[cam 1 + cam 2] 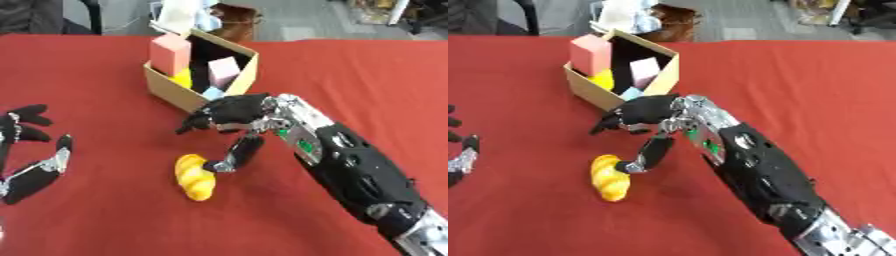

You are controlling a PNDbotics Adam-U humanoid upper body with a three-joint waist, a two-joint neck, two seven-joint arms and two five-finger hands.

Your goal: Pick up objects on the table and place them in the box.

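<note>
A yellow ridged object [195, 177], shaped like a bread roll, lies on the red table. My right hand [229, 114] hovers just above and behind it, fingers relaxed and spread; the thumb tip [220, 165] rests against the object's upper right side. Behind the hand stands the cardboard box [166, 86], holding a pink block [170, 52], a pale pink block [222, 71], something yellow [182, 78] and a light blue piece [213, 93]. My left hand [26, 150] is held open in the air at the left edge, fingers up.
Red cloth [367, 75] covers the table. My right forearm [350, 165] crosses the lower right. White and brown items [206, 17] sit on the floor beyond the far edge.
</note>
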